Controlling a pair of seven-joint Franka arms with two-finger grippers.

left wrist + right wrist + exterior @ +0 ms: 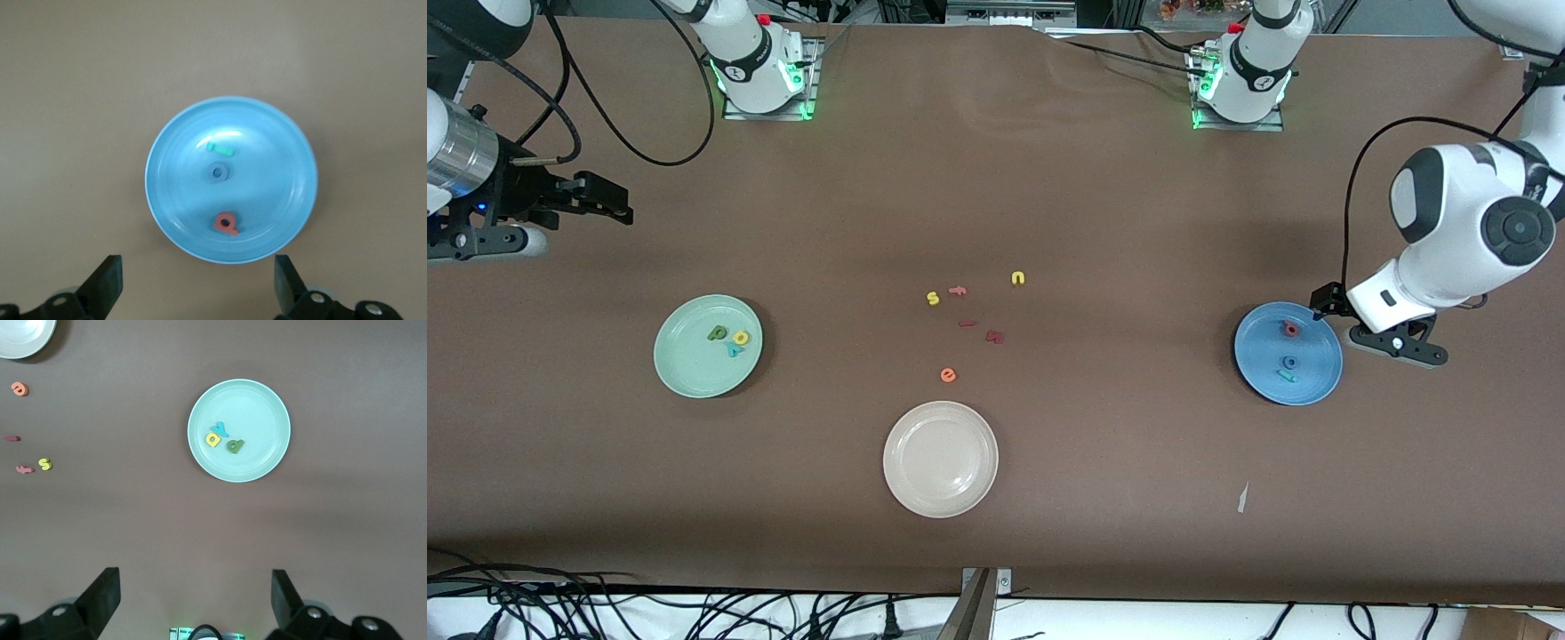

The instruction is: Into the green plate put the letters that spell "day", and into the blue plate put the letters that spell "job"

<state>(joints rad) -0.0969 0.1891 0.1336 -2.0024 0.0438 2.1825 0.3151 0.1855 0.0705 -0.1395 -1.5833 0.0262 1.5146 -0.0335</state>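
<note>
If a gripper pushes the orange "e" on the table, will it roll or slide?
The orange "e" lies flat, so it would probably slide, not roll. It looks tiny and likely light, so a nudge may send it skidding or spinning over the brown table.

Glossy blue plate point(283, 143), seemingly plastic

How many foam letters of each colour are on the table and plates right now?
Yellow: 3 – a, s, n
Dark green: 1 – d
Teal: 2 – y, j
Blue: 1 – o
Salmon-red: 1 – b
Orange: 1 – e
Dark red: 3 –
Total: 12
</note>
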